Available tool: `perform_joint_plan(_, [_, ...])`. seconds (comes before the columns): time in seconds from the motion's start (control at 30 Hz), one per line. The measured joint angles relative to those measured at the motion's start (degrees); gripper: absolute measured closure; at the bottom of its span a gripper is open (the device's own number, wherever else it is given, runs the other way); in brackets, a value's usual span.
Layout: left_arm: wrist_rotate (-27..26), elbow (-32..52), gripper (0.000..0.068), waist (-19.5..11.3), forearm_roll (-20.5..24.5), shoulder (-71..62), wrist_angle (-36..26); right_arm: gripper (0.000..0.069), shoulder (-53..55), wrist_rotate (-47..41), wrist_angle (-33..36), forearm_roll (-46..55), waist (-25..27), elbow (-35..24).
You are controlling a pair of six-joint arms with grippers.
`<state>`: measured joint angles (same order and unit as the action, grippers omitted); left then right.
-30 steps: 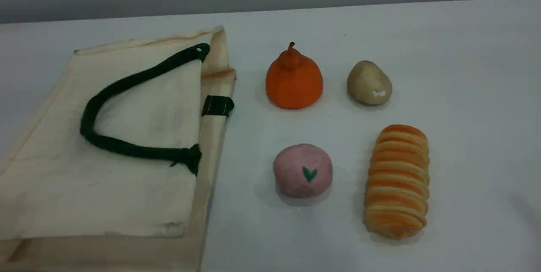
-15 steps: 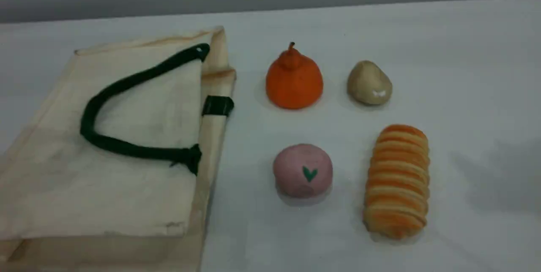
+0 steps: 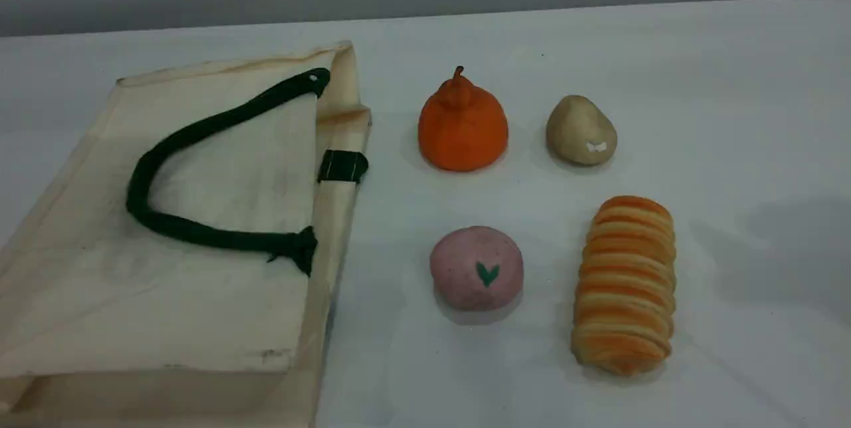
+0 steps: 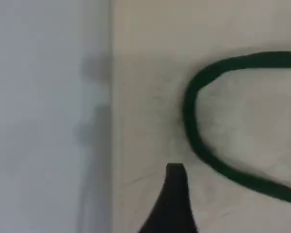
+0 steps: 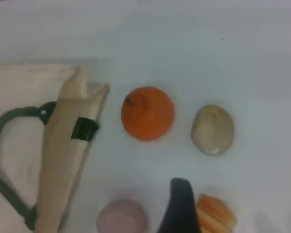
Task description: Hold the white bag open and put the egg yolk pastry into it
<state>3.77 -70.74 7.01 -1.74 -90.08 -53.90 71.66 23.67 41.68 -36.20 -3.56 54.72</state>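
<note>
Since 1 second ago a dark arm tip has entered upper left while both grippers hang wide, empty; the egg yolk pastry (image 3: 581, 130), upper right, looks light, smooth, best pinched across its rounded sides.

Stock on the worktop (image 3: 731, 82), counted by kind:
- White bag (image 3: 219, 295): one, with one dark green rope handle (image 3: 199, 235) showing and one green tab (image 3: 342, 166) at the rim.
- Egg yolk pastry (image 3: 580, 130): one.
- Orange pear-shaped piece (image 3: 463, 123) with stem: one.
- Pink dome (image 3: 476, 268) with green heart: one.
- Ridged golden bread roll (image 3: 625, 285): one.

Food pieces in all: four.
</note>
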Motion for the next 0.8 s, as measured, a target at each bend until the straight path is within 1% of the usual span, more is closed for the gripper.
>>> perform_joint_plan(0.13, [2.36, -2.08, 0.0104, 3.94, 0.1, -4.07, 0.38, 0.0177, -0.05, 0.39, 0.25, -0.05, 0.0, 0.0])
perform_joint_plan(0.2, [4.19, -2.5, 0.0104, 5.2, 0.05, -6.34, 0.3, 0.0177, -0.05, 0.39, 0.38, -0.05, 0.0, 0.0])
perform_joint_plan(0.3, [6.12, -2.51, 0.0104, 5.3, -0.05, -9.6, -0.16, 0.0177, -0.05, 0.44, 0.46, -0.05, 0.0, 0.0])
perform_joint_plan(0.47, [7.14, -2.51, 0.0104, 5.3, 0.36, -13.74, -0.38, 0.0177, -0.05, 0.63, 0.46, -0.05, 0.0, 0.0])
perform_joint_plan(0.67, [7.48, -2.51, 0.0104, 5.18, 0.36, -16.96, 1.81, 0.0177, -0.05, 0.63, 0.53, -0.05, 0.0, 0.0])
perform_joint_plan(0.77, [8.95, -2.51, 0.0104, 5.16, 1.19, -18.56, 1.69, 0.0177, -0.05, 0.68, 0.53, -0.05, 0.0, 0.0])
perform_joint_plan(0.8, [9.8, -2.51, 0.0104, 5.16, 2.11, -19.21, 1.69, 0.0177, -0.05, 0.68, 0.61, -0.05, 0.0, 0.0])
